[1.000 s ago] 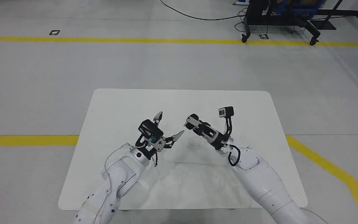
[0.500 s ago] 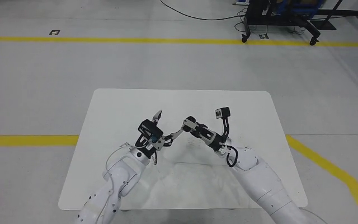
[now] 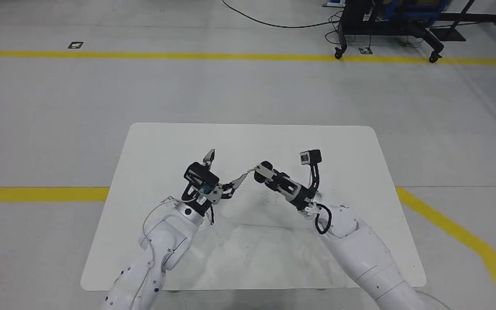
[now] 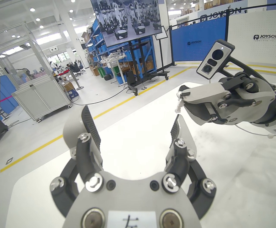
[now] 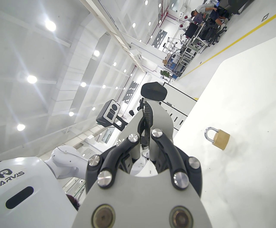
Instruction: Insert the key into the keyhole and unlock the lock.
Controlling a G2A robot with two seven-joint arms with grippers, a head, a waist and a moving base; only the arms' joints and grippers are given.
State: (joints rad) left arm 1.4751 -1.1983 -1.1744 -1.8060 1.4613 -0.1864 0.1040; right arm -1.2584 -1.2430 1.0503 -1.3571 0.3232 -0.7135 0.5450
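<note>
Lock [image 5: 220, 138]: boxy, smooth yellow brass

Left gripper [image 4: 131, 112], foreground: jaws spread wide, ribbed pads [image 4: 90, 125] facing each other above the white table [image 4: 140, 138]. Just beyond one fingertip, the right gripper [image 4: 183, 96] is pinched closed on the key [image 4: 178, 106], its silver blade projecting toward the table. Background: a display screen [image 4: 127, 19], a blue partition [image 4: 198, 43], and a yellow floor line [image 4: 120, 103].
</note>
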